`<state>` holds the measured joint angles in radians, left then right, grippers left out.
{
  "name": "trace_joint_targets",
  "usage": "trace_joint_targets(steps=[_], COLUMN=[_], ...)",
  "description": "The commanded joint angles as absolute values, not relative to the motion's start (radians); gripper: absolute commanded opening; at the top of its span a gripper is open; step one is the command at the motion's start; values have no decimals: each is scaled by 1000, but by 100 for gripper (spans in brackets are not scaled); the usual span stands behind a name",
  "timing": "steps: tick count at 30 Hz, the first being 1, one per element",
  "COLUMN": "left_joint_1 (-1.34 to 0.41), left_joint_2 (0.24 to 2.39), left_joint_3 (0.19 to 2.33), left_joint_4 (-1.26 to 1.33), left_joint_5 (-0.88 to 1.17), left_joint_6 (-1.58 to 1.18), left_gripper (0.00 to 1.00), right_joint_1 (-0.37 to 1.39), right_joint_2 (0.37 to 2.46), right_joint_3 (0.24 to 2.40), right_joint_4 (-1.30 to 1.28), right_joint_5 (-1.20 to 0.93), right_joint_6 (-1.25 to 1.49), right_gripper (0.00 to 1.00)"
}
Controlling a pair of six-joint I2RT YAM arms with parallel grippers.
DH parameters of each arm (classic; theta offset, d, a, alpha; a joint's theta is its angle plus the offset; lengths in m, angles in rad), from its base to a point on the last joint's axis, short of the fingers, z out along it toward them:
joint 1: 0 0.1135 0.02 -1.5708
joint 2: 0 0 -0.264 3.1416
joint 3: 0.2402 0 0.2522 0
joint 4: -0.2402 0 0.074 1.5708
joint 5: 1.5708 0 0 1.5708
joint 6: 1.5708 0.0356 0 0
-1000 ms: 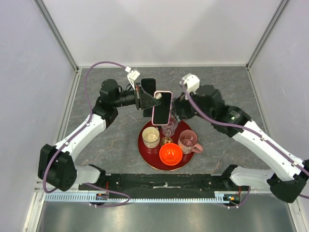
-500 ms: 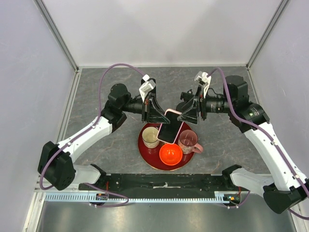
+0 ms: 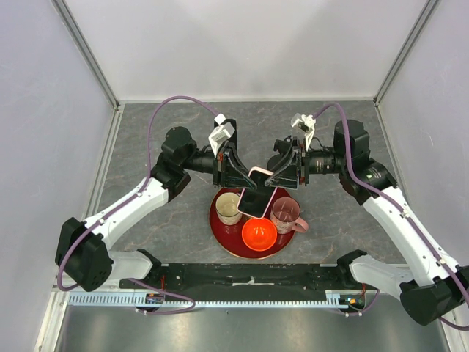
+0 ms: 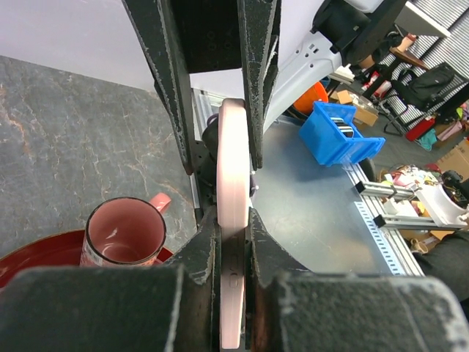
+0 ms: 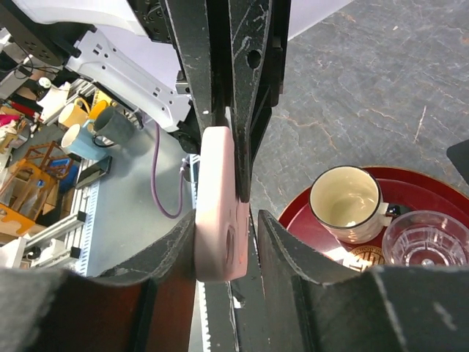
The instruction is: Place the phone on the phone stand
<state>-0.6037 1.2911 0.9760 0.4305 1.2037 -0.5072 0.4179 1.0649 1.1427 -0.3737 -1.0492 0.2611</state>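
Note:
The phone [image 3: 258, 193], pink-cased with a dark screen, hangs tilted in the air over the red tray. My left gripper [image 3: 243, 178] is shut on its left end; in the left wrist view both fingers press flat on the phone [image 4: 233, 161], held edge-on in the gripper [image 4: 233, 220]. My right gripper [image 3: 277, 177] straddles the opposite end. In the right wrist view one finger of the gripper [image 5: 226, 220] touches the phone [image 5: 216, 198], while a gap remains at the other finger, so it stands open. The phone stand is partly hidden behind my right gripper.
Below the phone, the red round tray [image 3: 218, 227] carries a cream mug [image 3: 229, 209], an orange bowl [image 3: 259, 233] and a pink mug [image 3: 285, 215]. A clear glass [image 5: 425, 238] shows on it in the right wrist view. Grey walls enclose the marbled table.
The left arm carried the phone from the back down over the tray and tilted it. The right arm swung in to face it, and its jaws narrowed around the phone's free end.

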Motion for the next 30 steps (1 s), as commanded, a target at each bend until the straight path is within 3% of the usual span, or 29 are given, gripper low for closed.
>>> trace_joint_targets(steps=[1, 3, 7, 9, 10, 11, 13, 14, 15, 19, 25, 30], left_joint_1=[-607, -611, -609, -609, -607, -604, -594, -591, -588, -575, -569, -569], left_joint_2=[1253, 1253, 1258, 1243, 1236, 1226, 1218, 1213, 1213, 1230, 1295, 1302], left_joint_3=[1029, 1026, 1034, 1032, 1032, 1035, 1045, 1045, 1046, 1049, 1063, 1040], left_joint_4=[448, 445, 426, 401, 379, 358, 304, 295, 290, 293, 365, 462], left_joint_5=[1184, 1177, 1146, 1120, 1077, 1054, 999, 993, 988, 992, 1084, 1129], left_joint_6=[-462, -456, -460, -445, -431, -407, -394, -390, -393, -419, -523, -581], left_gripper=[2, 2, 2, 10, 17, 34, 54, 70, 73, 77, 75, 65], right_joint_1=[433, 439, 442, 440, 442, 440, 440, 433, 427, 385, 362, 356], right_joint_2=[1058, 1061, 1066, 1065, 1060, 1039, 1010, 976, 960, 887, 870, 835], right_joint_3=[1109, 1094, 1037, 1019, 1012, 1006, 986, 982, 976, 960, 937, 888], right_joint_4=[-213, -170, -54, -6, -6, -6, 31, 40, 44, 115, 228, 351], right_joint_5=[-1068, -1049, -1014, -958, -907, -858, -721, -685, -646, -555, -621, -629], right_joint_6=[324, 350, 434, 468, 469, 472, 497, 505, 520, 581, 696, 753], right_gripper=[41, 36, 0, 0, 0, 0, 0, 0, 0, 0, 0, 0])
